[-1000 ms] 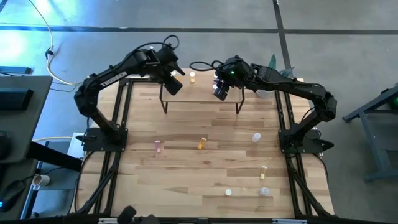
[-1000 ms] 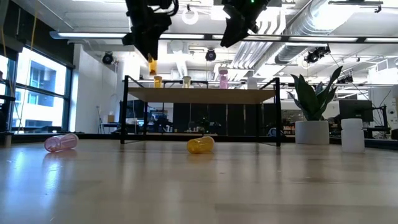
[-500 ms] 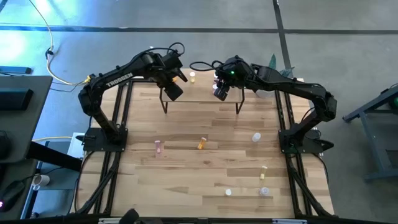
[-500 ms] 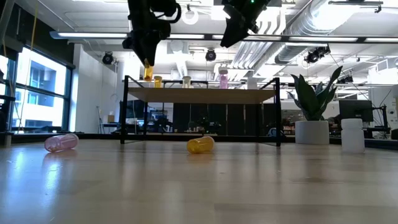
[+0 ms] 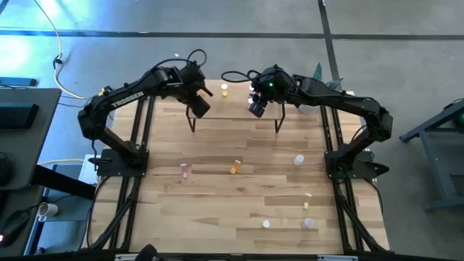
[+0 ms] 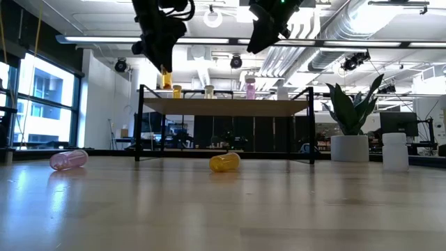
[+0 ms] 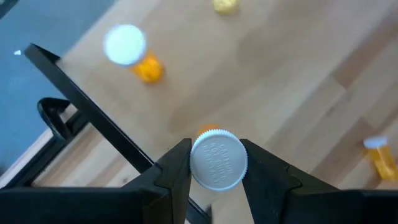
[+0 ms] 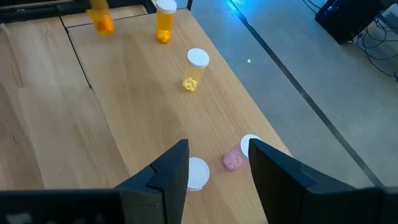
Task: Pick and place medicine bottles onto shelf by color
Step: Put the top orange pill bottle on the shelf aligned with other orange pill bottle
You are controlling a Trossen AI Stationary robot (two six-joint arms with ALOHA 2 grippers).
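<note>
We see the left arm stretched from its base at the tabletop's left edge toward the far edge, its wrist bent down over the left end of the shelf [image 5: 232, 109]. The left gripper [image 7: 215, 163] is clamped on an orange bottle [image 6: 166, 79], fingers pressed against either side of its white cap; in the low view the bottle hangs upright just above the shelf board, near its left end.

The right arm reaches in from the right edge, elbow high, and the right gripper [image 8: 217, 163] hovers above the shelf's right half with its fingers apart and nothing between them.

On the shelf we count an orange bottle upright [image 6: 177, 91], a yellow one [image 6: 209, 91] near the middle, and a pink one [image 6: 250, 88] further right; the right wrist view also shows a clear one [image 8: 196, 173] close beside the pink.

The open tabletop in front of the shelf carries a pink bottle lying on its side [image 5: 183, 171], a yellow-orange one lying near the centre [image 5: 235, 167], a clear one [image 5: 298, 159] toward the right edge, and three more [image 5: 307, 198] near the front right corner. A potted plant [image 6: 348, 129] stands on the table just right of the shelf.
</note>
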